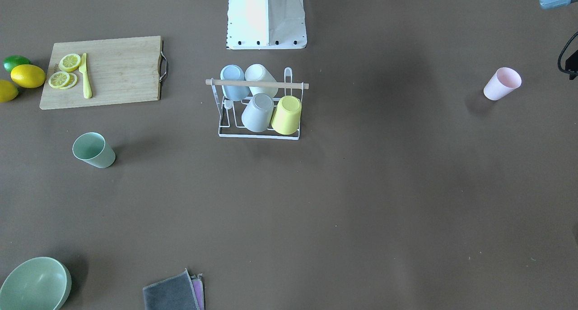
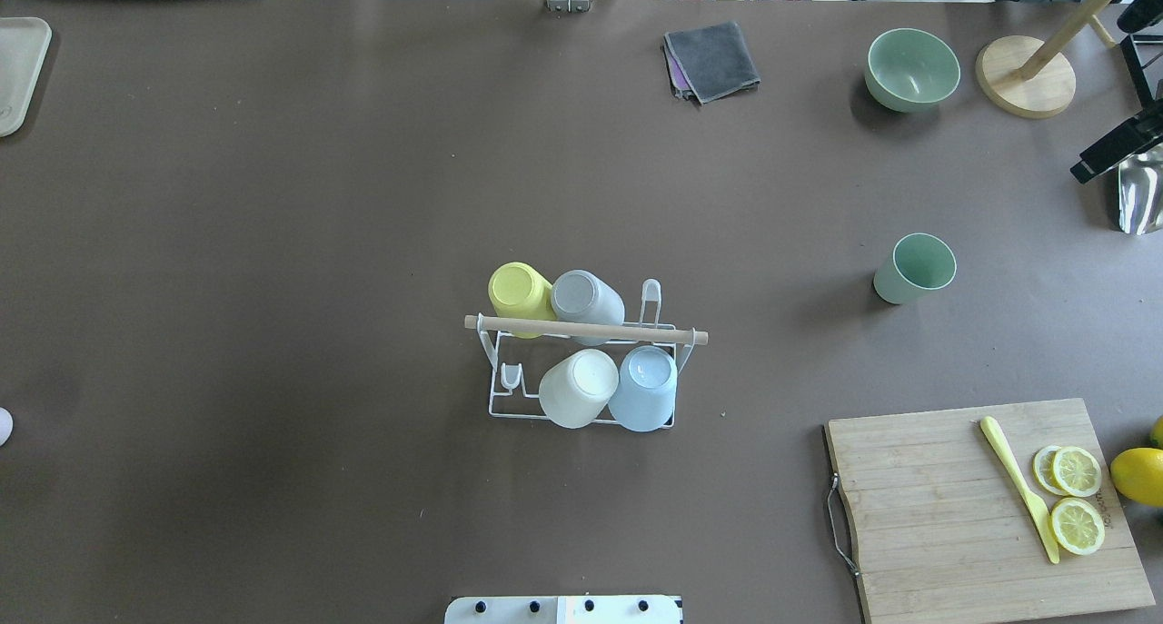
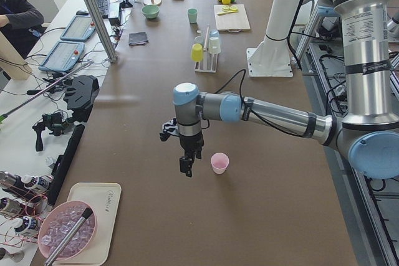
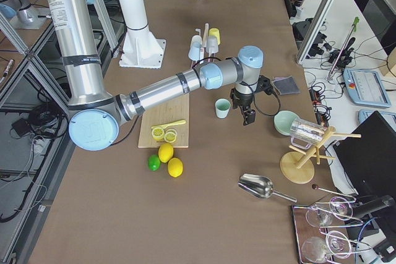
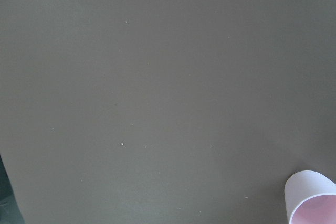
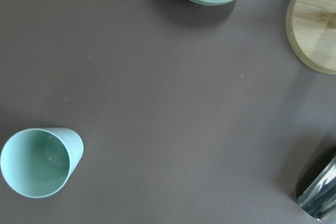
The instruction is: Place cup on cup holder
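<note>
The white wire cup holder (image 1: 258, 132) with a wooden rod handle stands mid-table and also shows in the overhead view (image 2: 581, 418). It holds yellow, grey, white and blue cups upside down. A pink cup (image 1: 502, 83) stands upright at the robot's left and shows in the left wrist view (image 5: 311, 198). My left gripper (image 3: 186, 167) hangs just beside it (image 3: 219, 162); it is open. A green cup (image 2: 915, 268) stands upright at the robot's right and shows in the right wrist view (image 6: 39, 162). My right gripper (image 4: 247, 117) hangs beside it, open.
A cutting board (image 2: 981, 506) with lemon slices and a yellow knife lies near right, whole lemons beside it. A green bowl (image 2: 911, 68), folded cloths (image 2: 710, 59), a wooden stand base (image 2: 1025, 77) and a metal scoop (image 2: 1140, 197) sit at the far right. A tray (image 2: 18, 70) lies far left.
</note>
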`<state>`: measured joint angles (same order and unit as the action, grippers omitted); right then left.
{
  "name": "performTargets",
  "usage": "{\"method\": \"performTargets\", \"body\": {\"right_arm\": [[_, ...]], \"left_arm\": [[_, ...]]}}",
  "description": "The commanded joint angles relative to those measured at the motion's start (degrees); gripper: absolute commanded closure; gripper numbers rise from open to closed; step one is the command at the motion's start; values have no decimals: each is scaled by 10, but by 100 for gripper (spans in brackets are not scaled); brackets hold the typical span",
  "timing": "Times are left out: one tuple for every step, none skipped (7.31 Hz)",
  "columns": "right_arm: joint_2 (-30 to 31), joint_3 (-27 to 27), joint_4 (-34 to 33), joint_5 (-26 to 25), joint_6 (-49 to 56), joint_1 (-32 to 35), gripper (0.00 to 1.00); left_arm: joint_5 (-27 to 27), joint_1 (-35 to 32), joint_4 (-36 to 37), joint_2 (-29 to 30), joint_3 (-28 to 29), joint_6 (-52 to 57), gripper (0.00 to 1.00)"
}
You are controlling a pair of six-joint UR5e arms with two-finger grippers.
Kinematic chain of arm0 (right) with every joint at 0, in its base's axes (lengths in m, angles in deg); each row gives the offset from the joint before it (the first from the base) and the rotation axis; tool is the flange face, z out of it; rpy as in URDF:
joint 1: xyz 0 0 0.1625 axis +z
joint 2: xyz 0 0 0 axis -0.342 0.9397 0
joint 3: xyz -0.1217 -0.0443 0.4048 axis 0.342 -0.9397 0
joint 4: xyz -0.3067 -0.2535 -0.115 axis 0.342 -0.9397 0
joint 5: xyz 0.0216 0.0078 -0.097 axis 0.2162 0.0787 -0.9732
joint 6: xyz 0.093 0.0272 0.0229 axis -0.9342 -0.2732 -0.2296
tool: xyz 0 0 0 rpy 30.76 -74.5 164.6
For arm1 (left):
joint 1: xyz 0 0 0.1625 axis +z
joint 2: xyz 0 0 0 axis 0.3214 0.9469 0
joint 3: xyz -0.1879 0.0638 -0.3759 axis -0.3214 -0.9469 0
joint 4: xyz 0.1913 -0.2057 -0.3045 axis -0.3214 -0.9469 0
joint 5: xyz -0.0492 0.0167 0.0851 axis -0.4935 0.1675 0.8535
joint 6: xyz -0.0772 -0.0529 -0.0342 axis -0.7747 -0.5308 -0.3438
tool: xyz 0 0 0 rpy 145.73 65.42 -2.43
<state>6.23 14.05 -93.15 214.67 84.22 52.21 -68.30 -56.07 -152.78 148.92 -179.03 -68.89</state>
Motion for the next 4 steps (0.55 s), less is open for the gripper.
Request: {"method": "performTargets", "body": {"right_arm": [[-15,-3,0,1,2,-30,0],[-24,-4,-1,-6,3,-52,0],[-40,0,-19,-33,4,-69,0],[-70,-3,-53,-40,9,-84,0]], "left_arm": [[115,72,122,92,7,53,1],[154,127,125,98,7,53,1],[188,156,125,104,9,54,1],[190,179,125,104,8,73,1]]}}
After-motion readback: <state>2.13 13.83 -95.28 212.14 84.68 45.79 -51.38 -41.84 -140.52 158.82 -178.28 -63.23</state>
